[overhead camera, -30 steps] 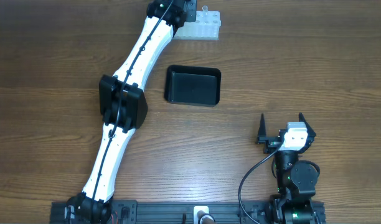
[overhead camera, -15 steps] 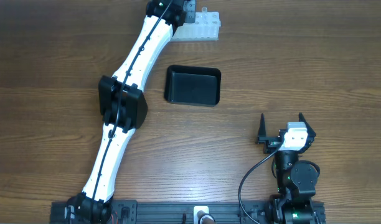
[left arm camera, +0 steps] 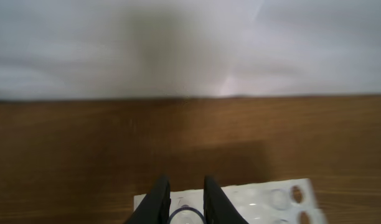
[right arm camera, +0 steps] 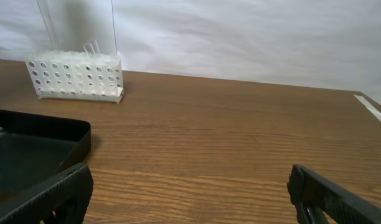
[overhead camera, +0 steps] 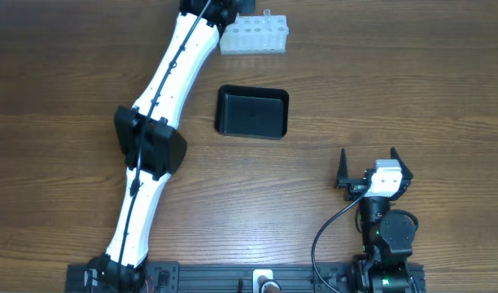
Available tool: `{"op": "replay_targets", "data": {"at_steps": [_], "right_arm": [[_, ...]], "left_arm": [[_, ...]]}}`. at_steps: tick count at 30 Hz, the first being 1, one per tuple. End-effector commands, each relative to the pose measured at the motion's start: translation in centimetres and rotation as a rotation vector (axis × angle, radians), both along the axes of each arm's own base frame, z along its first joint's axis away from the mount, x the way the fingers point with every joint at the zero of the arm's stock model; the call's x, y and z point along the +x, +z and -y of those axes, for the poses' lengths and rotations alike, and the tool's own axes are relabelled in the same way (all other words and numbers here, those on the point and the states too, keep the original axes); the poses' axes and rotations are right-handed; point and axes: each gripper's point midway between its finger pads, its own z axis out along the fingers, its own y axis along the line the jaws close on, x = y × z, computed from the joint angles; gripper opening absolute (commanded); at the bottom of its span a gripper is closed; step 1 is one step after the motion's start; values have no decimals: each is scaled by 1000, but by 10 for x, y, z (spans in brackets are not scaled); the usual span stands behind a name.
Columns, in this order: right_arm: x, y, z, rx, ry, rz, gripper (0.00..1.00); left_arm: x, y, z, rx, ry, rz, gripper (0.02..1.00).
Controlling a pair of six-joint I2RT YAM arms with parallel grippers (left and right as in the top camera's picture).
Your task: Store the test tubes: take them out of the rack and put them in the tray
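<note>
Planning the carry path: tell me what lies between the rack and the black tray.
Nothing: in the top view, bare wooden table is all that separates the rack from the tray. The right wrist view agrees.

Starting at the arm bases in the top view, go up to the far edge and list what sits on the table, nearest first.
right gripper, jaws open → black tray, nothing in it → white rack at the far edge. The left arm runs along the whole stretch, so it has no clear place in the order.
</note>
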Motion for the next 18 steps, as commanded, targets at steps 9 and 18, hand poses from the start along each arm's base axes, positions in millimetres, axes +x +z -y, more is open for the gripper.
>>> {"op": "replay_targets", "data": {"at_steps": [9, 18], "right_arm": [[0, -1, 1, -4, -1, 2, 991], [0, -1, 1, -4, -1, 2, 993]], "left_arm": [[-68, 80, 3, -50, -57, -40, 40], [-157, 25, 2, -58, -41, -467, 38]]}}
